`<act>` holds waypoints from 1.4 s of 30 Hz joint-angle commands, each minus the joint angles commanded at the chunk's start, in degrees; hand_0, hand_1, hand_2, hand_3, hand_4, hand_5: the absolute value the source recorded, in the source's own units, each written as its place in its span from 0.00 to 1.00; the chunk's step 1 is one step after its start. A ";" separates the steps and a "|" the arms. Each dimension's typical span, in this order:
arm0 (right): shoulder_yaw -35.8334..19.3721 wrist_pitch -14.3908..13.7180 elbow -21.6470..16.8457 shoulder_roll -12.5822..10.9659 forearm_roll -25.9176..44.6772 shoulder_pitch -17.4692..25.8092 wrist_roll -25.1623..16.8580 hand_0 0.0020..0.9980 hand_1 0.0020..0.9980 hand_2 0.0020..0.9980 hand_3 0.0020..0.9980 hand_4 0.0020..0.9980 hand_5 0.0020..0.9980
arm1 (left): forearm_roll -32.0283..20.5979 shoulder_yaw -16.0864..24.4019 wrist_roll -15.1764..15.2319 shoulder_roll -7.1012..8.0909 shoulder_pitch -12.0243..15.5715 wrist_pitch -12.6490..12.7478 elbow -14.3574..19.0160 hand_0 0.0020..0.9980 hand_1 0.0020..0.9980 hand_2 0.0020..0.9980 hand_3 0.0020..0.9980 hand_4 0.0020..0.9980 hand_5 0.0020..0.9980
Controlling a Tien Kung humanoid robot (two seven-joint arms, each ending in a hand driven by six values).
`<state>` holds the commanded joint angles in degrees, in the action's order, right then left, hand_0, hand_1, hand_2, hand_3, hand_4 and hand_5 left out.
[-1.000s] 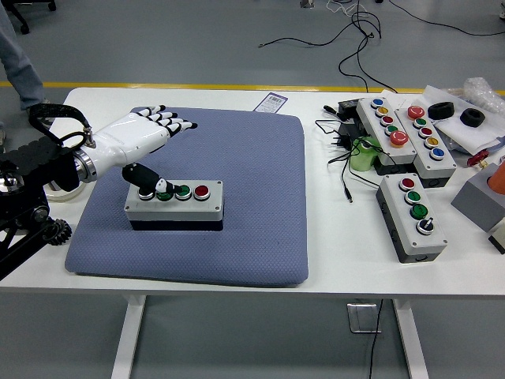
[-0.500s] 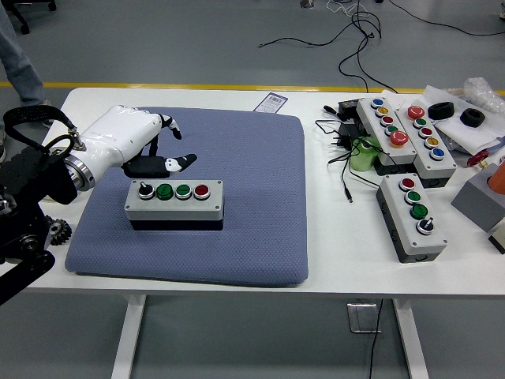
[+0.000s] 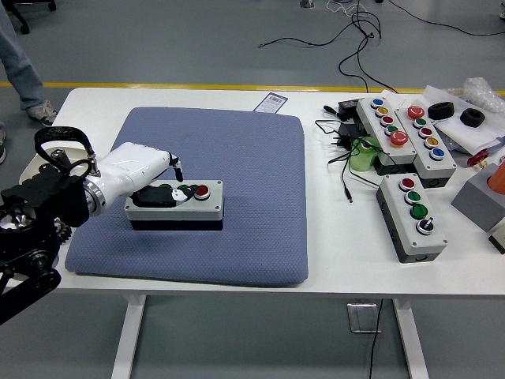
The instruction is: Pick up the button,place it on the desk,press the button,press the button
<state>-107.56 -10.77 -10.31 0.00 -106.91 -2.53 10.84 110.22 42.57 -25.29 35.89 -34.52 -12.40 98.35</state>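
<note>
A grey button box (image 3: 207,205) with a row of buttons lies on the blue mat (image 3: 237,142). Its red button (image 3: 202,191) shows at the right end; the buttons to the left are covered by my left hand (image 3: 175,189). The hand, white with black fingertips, lies over the box top, thumb laid flat along the buttons and fingers curled down behind the box. It grips nothing. My right arm is out of the picture.
Three more button boxes (image 3: 413,215) (image 3: 384,129) (image 3: 427,140) lie at the right with black cables (image 3: 341,150) and a green object (image 3: 364,154). A label card (image 3: 272,102) sits past the mat's far edge. A person's leg (image 3: 24,63) shows at top left.
My left hand moved from above and behind the box over its top, fingers curling from spread to bent. The box has stayed in place.
</note>
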 joint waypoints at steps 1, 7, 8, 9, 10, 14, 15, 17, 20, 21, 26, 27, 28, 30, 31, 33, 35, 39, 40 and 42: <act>0.05 0.00 0.00 0.00 0.12 0.01 -0.02 0.54 0.66 0.71 0.63 0.30 0.15 | -0.26 -0.15 0.02 -0.20 -0.23 0.07 -0.29 0.00 0.00 0.00 0.67 0.67 1.00; 0.47 -0.03 0.00 0.00 0.51 -0.15 -0.01 0.53 0.66 0.71 0.63 0.30 0.15 | -0.38 -1.17 0.02 -1.49 -1.78 -0.38 -2.11 0.00 0.00 0.00 0.67 0.68 1.00; 0.48 -0.04 0.00 0.00 0.54 -0.16 -0.01 0.53 0.66 0.71 0.63 0.30 0.15 | -0.46 -1.39 0.07 -1.52 -1.85 -0.50 -2.31 0.00 0.00 0.00 0.67 0.68 1.00; 0.49 -0.04 0.00 0.00 0.60 -0.16 -0.03 0.53 0.66 0.71 0.63 0.30 0.15 | -0.64 -1.63 0.12 -1.54 -1.87 -0.50 -2.54 0.00 0.00 0.00 0.67 0.68 1.00; 0.50 -0.05 0.00 0.00 0.66 -0.16 -0.05 0.53 0.66 0.71 0.63 0.30 0.15 | -0.74 -1.86 0.13 -1.57 -1.87 -0.45 -2.80 0.00 0.00 0.00 0.67 0.68 1.00; 0.43 -0.02 0.00 0.00 0.50 -0.22 -0.02 0.53 0.66 0.71 0.63 0.30 0.15 | -0.98 -2.67 0.05 -1.69 -1.82 0.02 -3.58 0.00 0.00 0.00 0.68 0.68 1.00; 0.41 -0.01 0.00 0.00 0.48 -0.22 -0.01 0.53 0.66 0.71 0.63 0.30 0.15 | -1.15 -2.89 0.08 -1.72 -1.84 0.21 -3.70 0.00 0.00 0.00 0.68 0.68 1.00; 0.39 -0.01 0.00 0.00 0.45 -0.20 0.02 0.53 0.66 0.71 0.63 0.30 0.15 | -1.57 -3.31 0.22 -1.85 -1.94 0.55 -4.14 0.00 0.00 0.00 0.68 0.68 1.00; 0.50 0.06 0.00 0.00 0.29 -0.24 0.08 0.53 0.66 0.71 0.63 0.30 0.15 | -1.80 -3.50 0.32 -1.91 -1.96 0.57 -4.63 0.00 0.00 0.00 0.68 0.69 1.00; 0.46 0.09 0.00 0.00 0.12 -0.25 0.09 0.53 0.66 0.71 0.63 0.30 0.15 | -1.88 -3.50 0.35 -1.88 -1.96 0.47 -4.71 0.00 0.00 0.00 0.68 0.69 1.00; 0.41 0.07 0.00 0.00 0.11 -0.22 0.06 0.53 0.66 0.71 0.63 0.30 0.15 | -2.10 -3.36 0.13 -1.80 -2.02 -0.28 -5.02 0.00 0.00 0.00 0.68 0.69 1.00; 0.40 0.07 0.00 0.00 0.07 -0.23 0.05 0.53 0.66 0.71 0.63 0.30 0.15 | -2.09 -3.44 0.08 -1.80 -2.05 -0.41 -5.17 0.00 0.00 0.00 0.68 0.69 1.00; 0.37 0.06 0.00 0.00 0.07 -0.24 0.06 0.53 0.66 0.71 0.63 0.30 0.15 | -2.10 -3.52 0.04 -1.81 -2.10 -0.57 -5.33 0.00 0.00 0.00 0.68 0.69 1.00; 0.35 0.04 0.00 0.00 0.12 -0.24 0.06 0.53 0.66 0.71 0.63 0.30 0.15 | -2.04 -3.62 -0.14 -1.83 -2.11 -1.01 -5.62 0.00 0.00 0.00 0.68 0.69 1.00; 0.31 0.04 0.00 0.00 0.10 -0.25 0.06 0.53 0.66 0.71 0.63 0.30 0.15 | -1.95 -3.64 -0.19 -1.82 -2.04 -1.32 -5.76 0.00 0.00 0.00 0.68 0.69 1.00; 0.31 0.01 0.00 0.00 0.19 -0.27 0.07 0.53 0.66 0.71 0.63 0.30 0.15 | -1.97 -3.76 -0.24 -1.76 -1.99 -1.82 -5.89 0.00 0.00 0.00 0.68 0.69 1.00; 0.28 0.02 0.00 0.00 0.18 -0.31 0.07 0.53 0.66 0.71 0.63 0.30 0.15 | -1.98 -3.95 -0.31 -1.73 -2.05 -2.45 -6.01 0.00 0.00 0.00 0.68 0.69 1.00; 0.16 0.00 0.00 0.00 0.03 -0.33 0.10 0.53 0.66 0.71 0.63 0.30 0.15 | -2.05 -4.22 -0.43 -1.75 -2.05 -3.52 -6.35 0.00 0.00 0.00 0.68 0.69 1.00; 0.14 0.00 0.00 0.00 0.03 -0.32 0.10 0.53 0.66 0.71 0.63 0.30 0.15 | -2.07 -4.23 -0.47 -1.75 -2.01 -3.75 -6.36 0.00 0.00 0.00 0.68 0.69 1.00; 0.08 0.00 0.00 0.00 0.01 -0.31 0.09 0.53 0.66 0.71 0.63 0.30 0.15 | -1.86 -4.28 -0.59 -1.77 -1.90 -3.86 -6.31 0.00 0.00 0.00 0.68 0.69 1.00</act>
<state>-107.48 -10.77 -10.31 0.00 -106.90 -2.84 10.93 108.36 38.30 -25.87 34.12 -36.42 -16.26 92.04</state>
